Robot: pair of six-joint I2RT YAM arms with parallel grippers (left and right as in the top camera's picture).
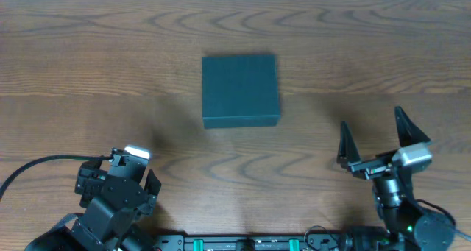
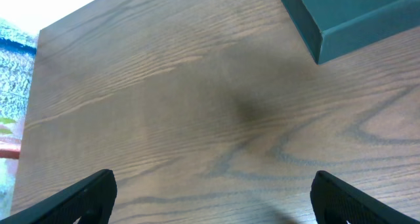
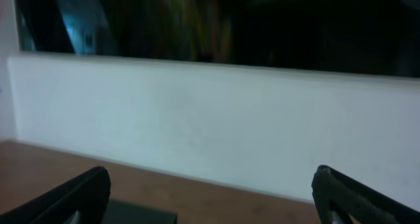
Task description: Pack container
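Observation:
The container is a dark green square box with its lid shut, lying flat in the middle of the wooden table. Its near corner shows at the top right of the left wrist view, and a dark edge of it shows low in the right wrist view. My left gripper is open and empty at the front left, well short of the box; its fingers frame bare wood. My right gripper is open and empty at the front right, fingers pointing away from me.
The wooden table runs to a white wall at the back. A light blue cloth lies beyond the table's left edge. No other loose objects show on the table.

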